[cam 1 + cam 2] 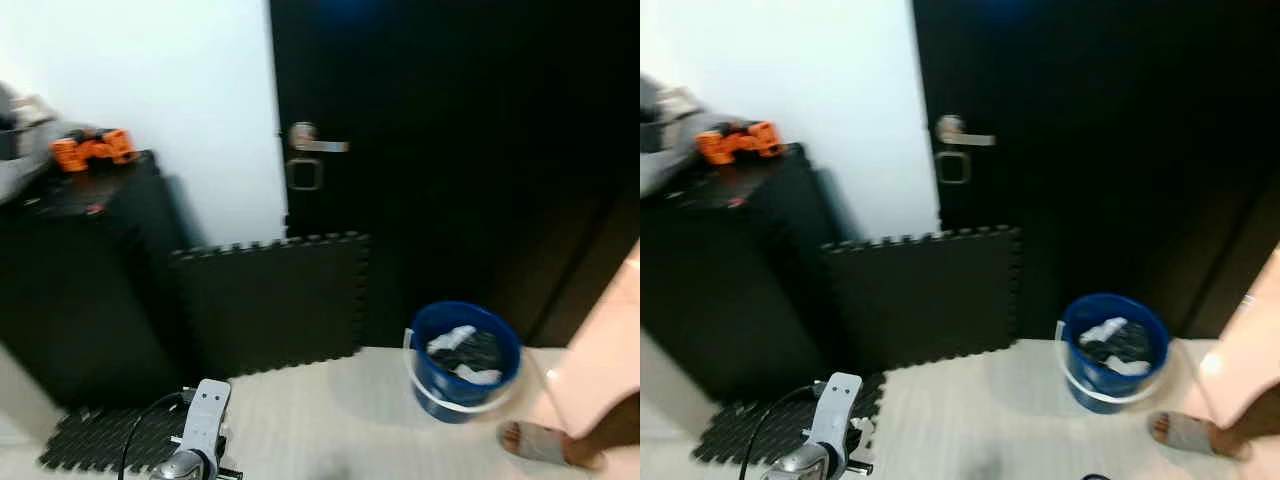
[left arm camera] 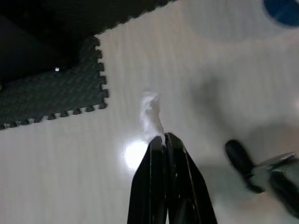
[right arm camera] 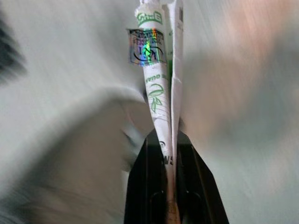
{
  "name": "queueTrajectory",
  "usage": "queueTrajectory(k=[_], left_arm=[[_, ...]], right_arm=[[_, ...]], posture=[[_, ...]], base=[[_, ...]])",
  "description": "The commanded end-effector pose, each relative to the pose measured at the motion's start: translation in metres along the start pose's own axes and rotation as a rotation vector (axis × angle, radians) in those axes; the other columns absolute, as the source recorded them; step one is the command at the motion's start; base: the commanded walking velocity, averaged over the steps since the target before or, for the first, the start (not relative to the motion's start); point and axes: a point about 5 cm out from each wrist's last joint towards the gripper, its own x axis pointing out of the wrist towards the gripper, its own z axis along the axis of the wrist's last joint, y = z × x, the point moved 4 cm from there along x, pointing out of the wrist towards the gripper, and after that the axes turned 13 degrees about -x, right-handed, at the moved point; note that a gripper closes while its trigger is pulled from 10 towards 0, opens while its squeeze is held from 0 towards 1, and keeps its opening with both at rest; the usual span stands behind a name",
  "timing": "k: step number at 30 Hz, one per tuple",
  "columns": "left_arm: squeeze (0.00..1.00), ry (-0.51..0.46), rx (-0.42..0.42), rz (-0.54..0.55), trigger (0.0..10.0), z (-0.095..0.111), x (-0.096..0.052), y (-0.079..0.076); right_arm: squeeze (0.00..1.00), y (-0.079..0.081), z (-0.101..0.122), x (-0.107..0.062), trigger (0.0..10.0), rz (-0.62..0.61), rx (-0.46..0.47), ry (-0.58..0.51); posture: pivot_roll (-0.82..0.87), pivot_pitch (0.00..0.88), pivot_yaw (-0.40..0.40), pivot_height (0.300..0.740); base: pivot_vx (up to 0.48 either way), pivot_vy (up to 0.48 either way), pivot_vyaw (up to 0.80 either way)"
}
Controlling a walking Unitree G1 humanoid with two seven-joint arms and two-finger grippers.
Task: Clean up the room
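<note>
Tissue (image 2: 150, 113) pinched in left tool (image 2: 164, 139); right tool (image 3: 169, 140) clamps wrapper (image 3: 161, 70).

A home room, by the look of it: dark door (image 1: 440, 150) with a lever handle (image 1: 315, 141), white wall, pale plank floor. Black foam mats (image 1: 268, 300) leaning by a black cabinet (image 1: 85, 270). Blue bucket (image 1: 463, 360) and a sandalled foot (image 1: 545, 442) at the floor's right edge.

The bucket (image 1: 463, 360) stands on the floor (image 1: 330, 420) before the door (image 1: 450, 150), right of the cabinet (image 1: 85, 280).
</note>
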Motion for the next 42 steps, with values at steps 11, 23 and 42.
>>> queueTrajectory(k=[11,23,42], left_arm=[[0.00,-0.008,-0.005,0.068,10.0,-0.002,-0.004,0.021],[0.00,0.019,-0.019,0.024,10.0,-0.016,-0.005,0.011],[0.00,0.028,-0.041,0.063,10.0,-0.020,-0.007,0.019]], right_arm=[[0.00,0.041,0.133,-0.002,10.0,0.150,-0.622,-0.293],[0.00,0.063,0.137,-0.002,10.0,0.192,-0.695,-0.276],[0.00,0.068,0.133,-0.002,10.0,0.210,-0.681,-0.278]], posture=[[-0.05,0.000,0.060,0.729],[-0.03,0.000,0.053,0.729],[-0.03,0.004,0.051,0.729]], base=[[0.000,0.000,-0.74],[0.000,0.000,-0.74],[0.000,-0.113,-0.74]])
